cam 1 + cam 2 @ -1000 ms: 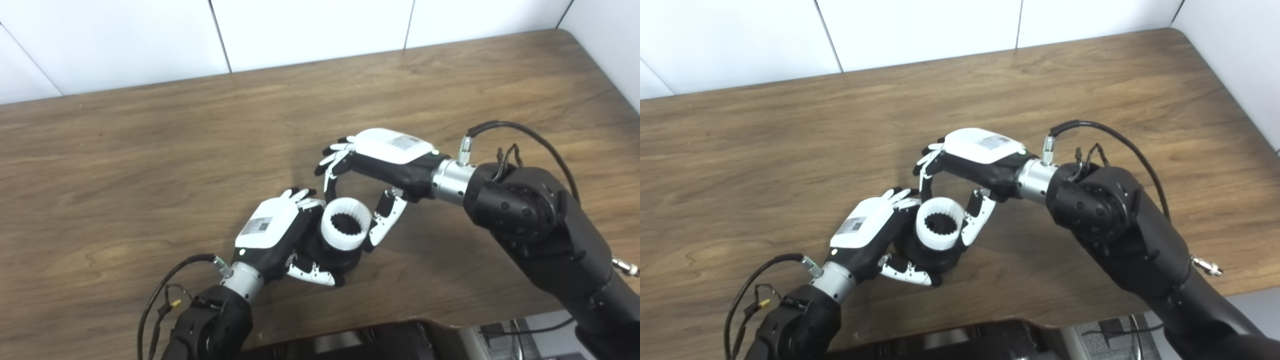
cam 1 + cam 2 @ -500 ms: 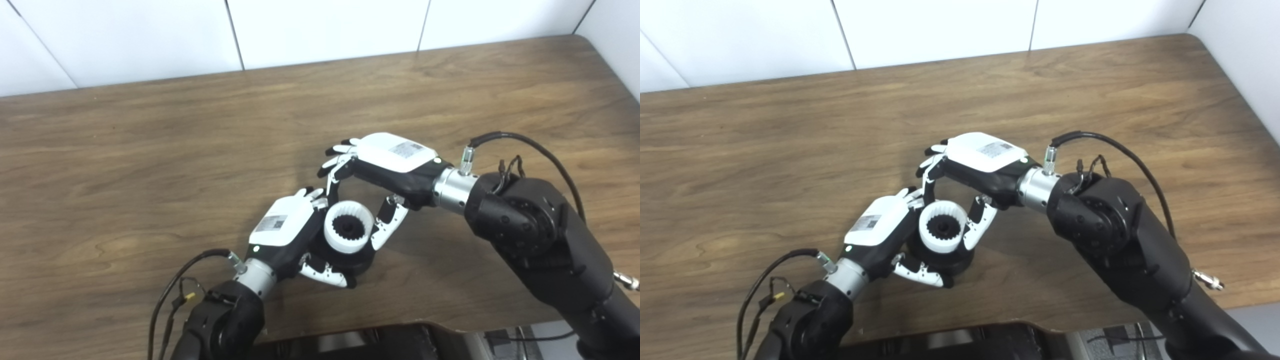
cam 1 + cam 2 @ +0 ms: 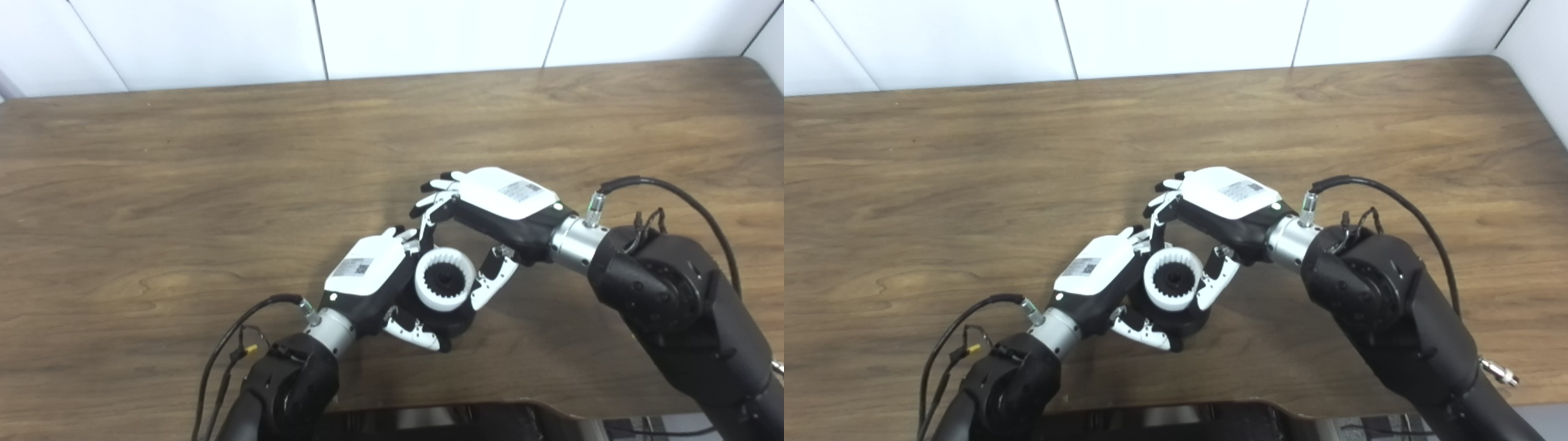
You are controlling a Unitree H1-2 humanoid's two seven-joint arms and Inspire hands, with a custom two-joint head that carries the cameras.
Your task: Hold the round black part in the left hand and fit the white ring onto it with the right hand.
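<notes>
Ring [image 3: 444, 282], white, seated on black part [image 3: 456, 320]: our left hand [image 3: 373, 275] grips the part; our right hand [image 3: 490, 214] pinches the ring, above desk [image 3: 184, 184].

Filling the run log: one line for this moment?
left hand: holds black part | right hand: on white ring | ring: on part

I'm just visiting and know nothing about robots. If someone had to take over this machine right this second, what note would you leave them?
Left hand: shut on the round black part, holding it just above the wooden table.
Right hand: fingers and thumb pinch the white ring from either side.
Done: the white ring sits on top of the round black part, whose toothed centre shows through the ring's hole.
Left: I cannot tell whether the ring is pressed fully home. Check the seating, then open the right hand and draw it away while the left hand holds on.
</notes>
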